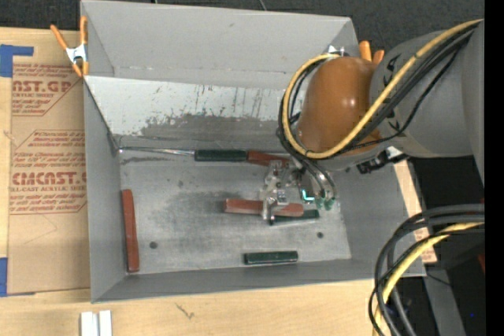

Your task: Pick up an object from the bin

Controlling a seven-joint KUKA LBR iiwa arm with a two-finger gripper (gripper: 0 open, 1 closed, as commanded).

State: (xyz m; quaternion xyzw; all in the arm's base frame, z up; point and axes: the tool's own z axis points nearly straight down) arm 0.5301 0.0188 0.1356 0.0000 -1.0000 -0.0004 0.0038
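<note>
Grey floor of the bin (181, 236) carries a few flat sticks, and the gripper (275, 203) sits low over the right end of the reddish-brown stick (242, 206) near the middle of the frame. It should probably clamp across the narrow width and lift straight up. Its own body hides the contact, so open or closed cannot be told.
</note>
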